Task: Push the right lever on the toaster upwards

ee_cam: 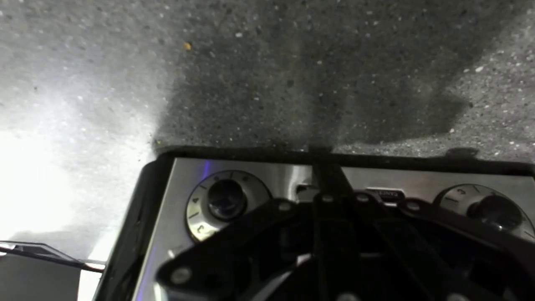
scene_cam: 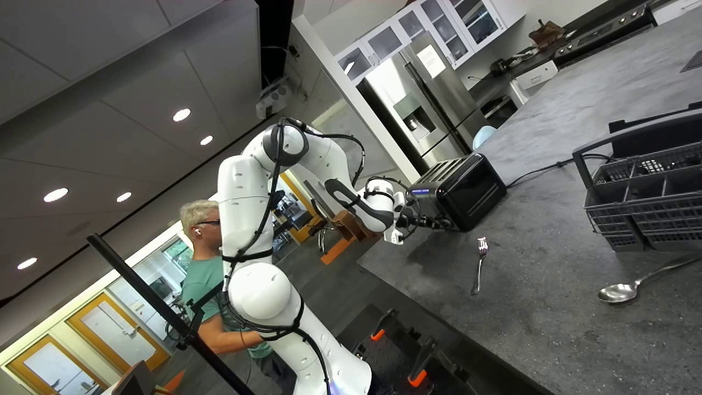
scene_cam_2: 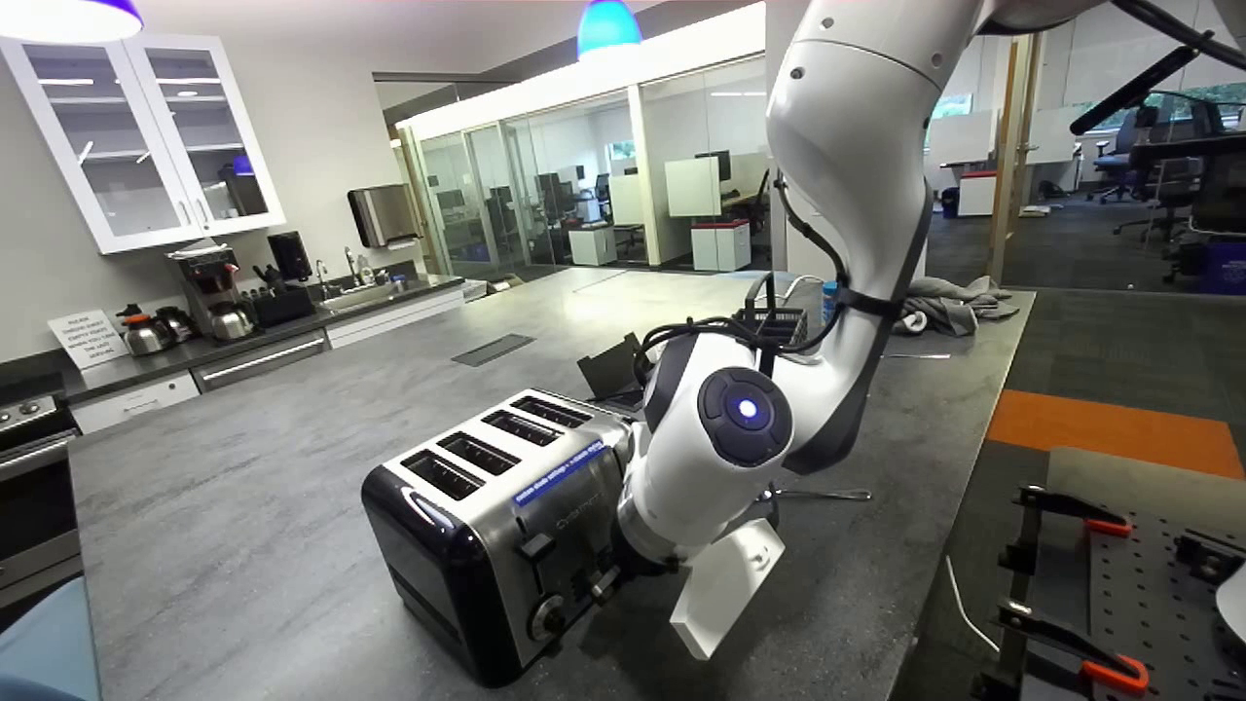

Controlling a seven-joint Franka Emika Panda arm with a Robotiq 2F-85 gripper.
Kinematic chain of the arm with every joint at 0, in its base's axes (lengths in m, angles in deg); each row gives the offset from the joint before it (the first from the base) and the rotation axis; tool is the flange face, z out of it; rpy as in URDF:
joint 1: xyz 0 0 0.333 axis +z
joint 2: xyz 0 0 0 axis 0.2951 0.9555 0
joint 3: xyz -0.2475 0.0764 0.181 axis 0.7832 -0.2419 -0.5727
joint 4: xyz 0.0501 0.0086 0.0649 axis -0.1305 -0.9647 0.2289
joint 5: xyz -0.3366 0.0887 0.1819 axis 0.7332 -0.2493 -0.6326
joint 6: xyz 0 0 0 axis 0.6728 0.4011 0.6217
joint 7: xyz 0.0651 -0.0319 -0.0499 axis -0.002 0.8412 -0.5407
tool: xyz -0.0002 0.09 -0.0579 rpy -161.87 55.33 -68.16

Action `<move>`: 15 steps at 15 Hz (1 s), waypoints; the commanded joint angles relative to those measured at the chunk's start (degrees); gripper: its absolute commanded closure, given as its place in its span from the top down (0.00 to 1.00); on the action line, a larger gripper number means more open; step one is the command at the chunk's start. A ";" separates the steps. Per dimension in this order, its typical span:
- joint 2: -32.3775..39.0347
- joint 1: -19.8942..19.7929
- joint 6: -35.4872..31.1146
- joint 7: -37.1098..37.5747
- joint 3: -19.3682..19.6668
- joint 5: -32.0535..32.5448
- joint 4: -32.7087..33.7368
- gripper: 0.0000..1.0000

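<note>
Gripper: The black, jointed gripper (ee_cam: 329, 172) is holding its slim fingers pressed together between a round silver-and-black dial (ee_cam: 227, 200) and its twin (ee_cam: 495, 212); contact we are not making out.
Toaster: The boxy black-and-steel toaster (scene_cam_2: 496, 535) is standing straight ahead of the tips on the speckled grey counter (scene_cam: 548, 236), its dialled face running crosswise.
Right lever: Hiding from us; we are reckoning the tips must get beneath it.
Basket: A dark grey, divided plastic basket (scene_cam: 672, 216) is standing well apart; its contents we are not discerning.

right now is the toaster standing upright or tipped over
Upright: in both exterior views the toaster stands on the countertop, its slots facing up.
</note>
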 commanded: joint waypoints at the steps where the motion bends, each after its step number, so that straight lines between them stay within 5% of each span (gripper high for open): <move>1: 1.13 0.38 1.46 0.10 0.54 0.46 1.19 0.00; 15: 1.12 0.80 2.96 0.81 0.72 1.49 1.17 0.00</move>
